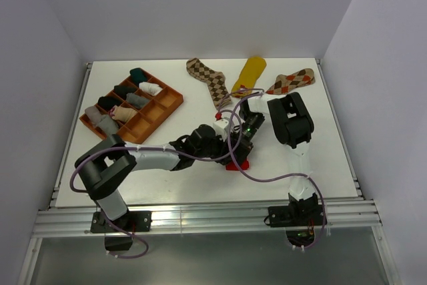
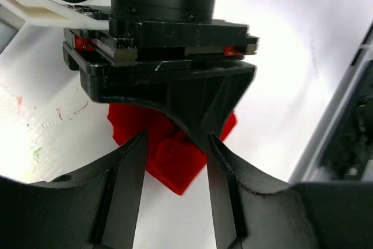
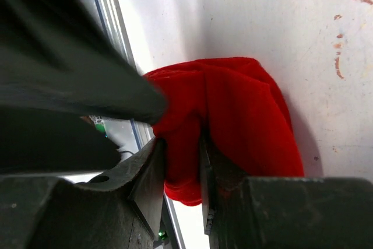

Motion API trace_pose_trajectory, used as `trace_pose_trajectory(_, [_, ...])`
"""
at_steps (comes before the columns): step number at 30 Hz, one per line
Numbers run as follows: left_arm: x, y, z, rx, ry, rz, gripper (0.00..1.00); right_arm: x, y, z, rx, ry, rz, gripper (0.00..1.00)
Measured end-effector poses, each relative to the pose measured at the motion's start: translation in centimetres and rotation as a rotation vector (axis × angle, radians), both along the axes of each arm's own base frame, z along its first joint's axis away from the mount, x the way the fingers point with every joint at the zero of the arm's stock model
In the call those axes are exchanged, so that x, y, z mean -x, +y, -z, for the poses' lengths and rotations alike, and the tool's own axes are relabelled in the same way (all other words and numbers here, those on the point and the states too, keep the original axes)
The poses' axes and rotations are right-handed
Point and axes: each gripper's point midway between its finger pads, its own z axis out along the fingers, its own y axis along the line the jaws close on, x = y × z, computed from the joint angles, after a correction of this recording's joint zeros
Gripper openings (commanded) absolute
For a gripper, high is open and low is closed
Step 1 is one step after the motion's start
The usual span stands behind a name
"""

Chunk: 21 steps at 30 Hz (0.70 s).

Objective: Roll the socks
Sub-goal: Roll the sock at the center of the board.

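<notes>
A red sock (image 1: pixel 237 163) lies bunched on the white table (image 1: pixel 320 151) in front of both arms. My right gripper (image 3: pixel 182 164) reaches down onto it and is shut on a thick fold of the red sock (image 3: pixel 245 109). In the left wrist view my left gripper (image 2: pixel 178 147) stands open, its fingers (image 2: pixel 125 185) on either side of the red sock's (image 2: pixel 131 123) near corner without pinching it. The right gripper's black body (image 2: pixel 169 86) hangs right above. At the back lie two brown argyle socks (image 1: pixel 208 78) (image 1: pixel 291 81) and a mustard yellow sock (image 1: pixel 250 73), all flat.
An orange compartment tray (image 1: pixel 172 100) stands at the back left with several rolled socks in its cells. Both wrists and their cables crowd together over the table's middle (image 1: pixel 227 135). The metal rail of the table's near edge (image 1: pixel 200 215) runs in front of the red sock.
</notes>
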Motion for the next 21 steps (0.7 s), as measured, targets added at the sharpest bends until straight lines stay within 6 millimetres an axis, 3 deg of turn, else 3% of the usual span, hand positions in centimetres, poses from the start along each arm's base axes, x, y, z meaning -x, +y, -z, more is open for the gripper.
trace_pose_trajectory(7, [0.7,0.2,2.8,-0.079,0.015,0.060,0.49,0.1,-0.2,0.0,0.009,0.009,-0.002,0.22])
trace_pose_trajectory(21, [1.8,-0.9,3.2,-0.058,0.053,0.155,0.43,0.4,-0.7,0.2,0.066,0.050,0.003,0.22])
